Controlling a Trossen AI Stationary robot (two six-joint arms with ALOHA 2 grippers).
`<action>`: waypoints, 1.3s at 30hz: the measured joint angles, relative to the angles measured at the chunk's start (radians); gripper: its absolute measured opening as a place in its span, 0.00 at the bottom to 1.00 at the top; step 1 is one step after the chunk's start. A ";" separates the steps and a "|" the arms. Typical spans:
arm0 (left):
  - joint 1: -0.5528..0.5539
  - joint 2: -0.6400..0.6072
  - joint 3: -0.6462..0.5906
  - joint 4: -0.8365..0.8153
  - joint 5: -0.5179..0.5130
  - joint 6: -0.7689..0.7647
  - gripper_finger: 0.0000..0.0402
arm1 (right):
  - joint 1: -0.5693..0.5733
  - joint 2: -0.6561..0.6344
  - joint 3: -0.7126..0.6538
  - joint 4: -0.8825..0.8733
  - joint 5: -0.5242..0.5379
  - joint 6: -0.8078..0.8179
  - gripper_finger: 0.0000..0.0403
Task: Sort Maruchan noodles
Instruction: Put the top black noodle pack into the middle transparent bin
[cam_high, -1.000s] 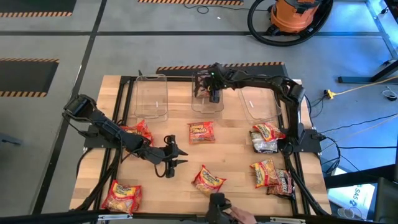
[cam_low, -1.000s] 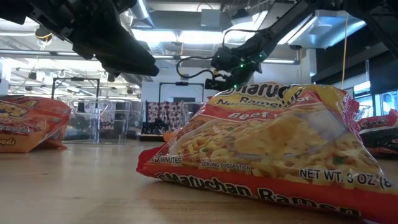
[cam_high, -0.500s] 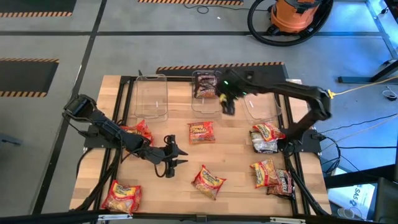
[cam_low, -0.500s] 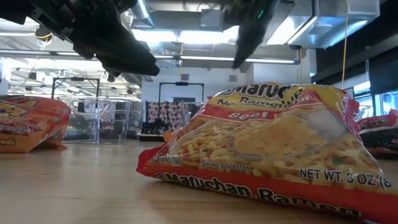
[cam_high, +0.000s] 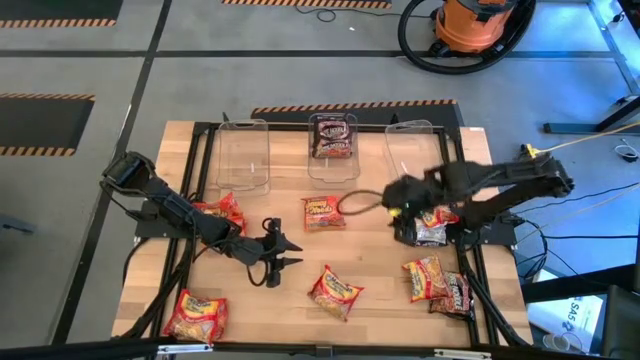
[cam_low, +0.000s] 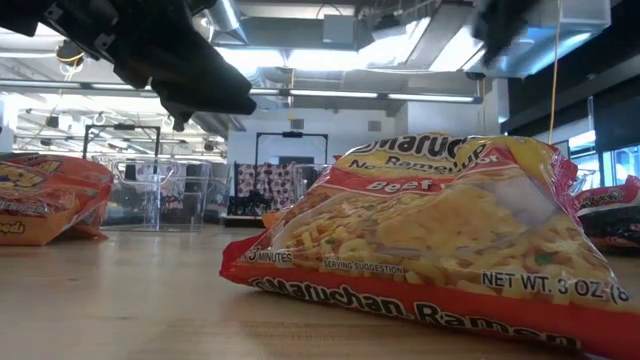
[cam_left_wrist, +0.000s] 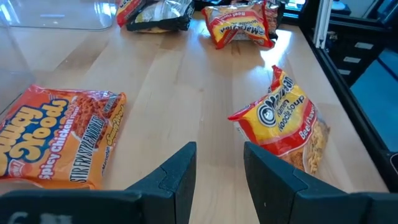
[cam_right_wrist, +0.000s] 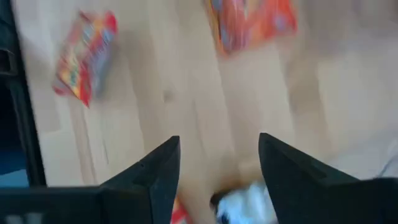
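Noodle packets lie flat on the wooden table: one (cam_high: 323, 212) in the middle, one (cam_high: 335, 290) near the front, one (cam_high: 195, 315) at the front left, one (cam_high: 222, 210) beside the left arm, and several (cam_high: 428, 222) at the right. A dark packet (cam_high: 333, 135) lies in the middle clear bin (cam_high: 333, 170). My left gripper (cam_high: 280, 255) (cam_left_wrist: 219, 149) hovers open over bare wood between an orange packet (cam_left_wrist: 62, 134) and a yellow-red one (cam_left_wrist: 286, 118). My right gripper (cam_high: 400, 205) (cam_right_wrist: 219, 140) is open above the table, just left of the right-hand packets.
Three clear bins stand along the far edge: the left one (cam_high: 245, 155), the middle one, and the right one (cam_high: 415, 160). Black frame rails (cam_high: 195, 200) run along the table's sides. In the low view a large packet (cam_low: 430, 240) fills the foreground.
My right gripper has swung away from the middle bin toward the table's near right, rising and tipping downward, and now hangs by the right-hand packets. The dark packet stays in the middle bin.
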 joint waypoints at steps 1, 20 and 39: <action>0.000 0.000 0.000 0.000 0.000 -0.001 0.32 | 0.022 -0.006 -0.036 0.002 0.008 0.047 0.48; 0.003 0.000 0.000 0.009 -0.026 0.001 0.32 | 0.149 0.008 -0.486 0.223 0.093 0.803 0.48; 0.003 0.000 0.000 0.007 -0.036 0.002 0.32 | 0.150 0.266 -0.508 0.192 0.222 0.740 0.48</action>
